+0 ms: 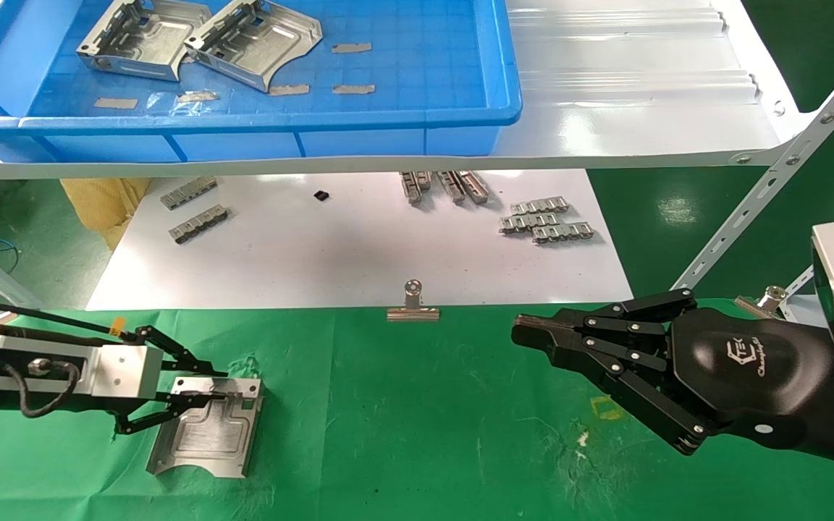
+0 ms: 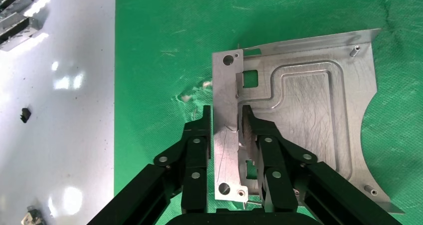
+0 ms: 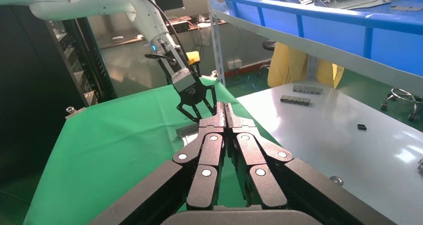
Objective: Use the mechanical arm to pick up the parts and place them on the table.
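Down on the green table (image 1: 417,434), the left gripper (image 2: 227,122) is opening its fingers (image 2: 198,150) around the raised flange of a metal plate (image 2: 309,115) lying flat on the cloth. Well apart from them, the right gripper (image 1: 533,334) hovers with its fingers (image 3: 212,150) pressed together, holding nothing. Two more plates (image 1: 200,40) lie in the blue tray (image 1: 388,119)

one part (image 1: 207,428) on the table (image 1: 417,434), two (image 1: 200,43) in the bin (image 1: 388,116) behind.
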